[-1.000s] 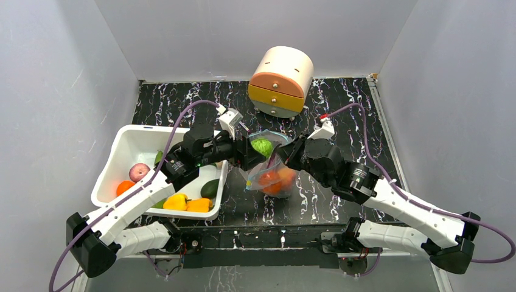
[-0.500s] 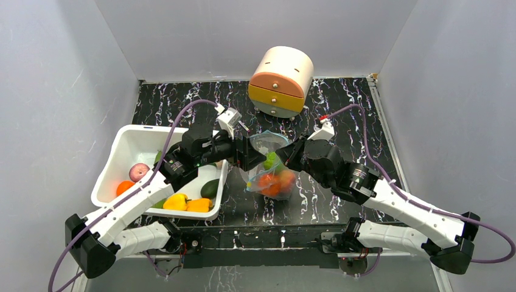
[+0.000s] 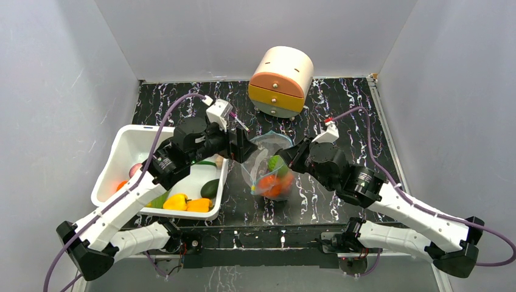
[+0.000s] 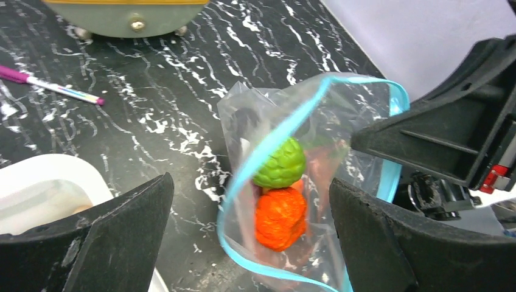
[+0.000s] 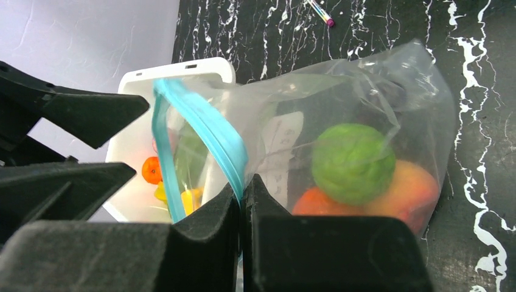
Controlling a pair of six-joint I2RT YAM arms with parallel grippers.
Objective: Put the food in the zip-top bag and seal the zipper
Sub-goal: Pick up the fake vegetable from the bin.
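Tub: the white tub (image 3: pixel 137 128), near left, holds yellow peppers (image 3: pixel 185 203) and a dark green piece (image 3: pixel 210 187), not yet bagged.
Right gripper (image 5: pixel 242 185): jaws together, still clamped on the zipper (image 5: pixel 207 131), propping the mouth open.
Zip-top bag (image 4: pixel 255 115): mid-table, right of the tub.
Green fruit (image 4: pixel 280 163): held over the mouth a second ago, now inside on the orange fruit (image 4: pixel 278 218).
Left gripper (image 3: pixel 243 148): jaws spread wide, empty, drawn back left of the bag.
Meaning: one more piece is bagged; sealing must wait, judging by the food left in the tub.

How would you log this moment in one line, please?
left tool: open, empty | right tool: shut on bag | bag: unsealed, green fruit inside
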